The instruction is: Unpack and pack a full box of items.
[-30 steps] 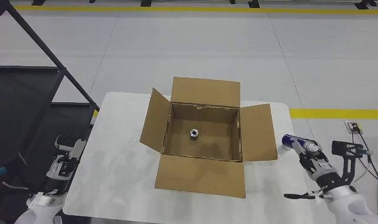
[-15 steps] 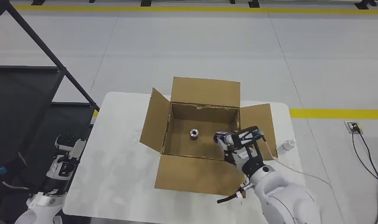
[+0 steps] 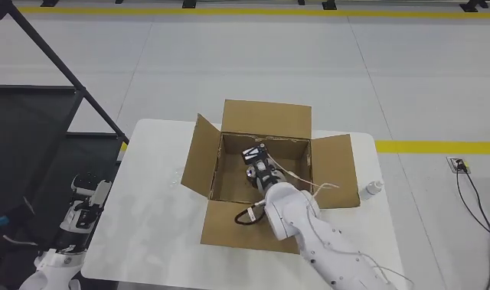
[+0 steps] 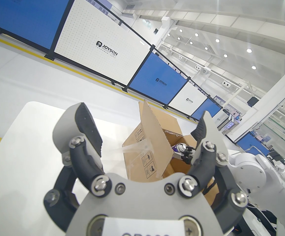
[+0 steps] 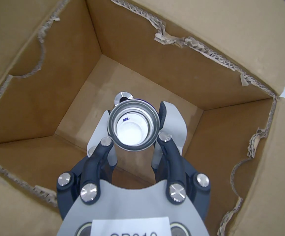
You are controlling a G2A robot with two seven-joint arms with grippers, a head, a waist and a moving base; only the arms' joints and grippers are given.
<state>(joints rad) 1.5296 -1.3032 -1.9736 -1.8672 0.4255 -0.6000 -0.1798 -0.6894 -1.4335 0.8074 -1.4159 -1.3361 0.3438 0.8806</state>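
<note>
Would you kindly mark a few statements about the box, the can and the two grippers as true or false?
1. The right gripper has its jaws shut on a metal-rimmed cylindrical can. True.
2. The can hangs beside the brown cardboard box, clear of its flaps. False: it is held in the box's open top, over its floor.
3. The left gripper has its jaws open and holds nothing. True.
4. Nothing lies on the box's floor. False: a small round metal part lies there, just past the can.
</note>
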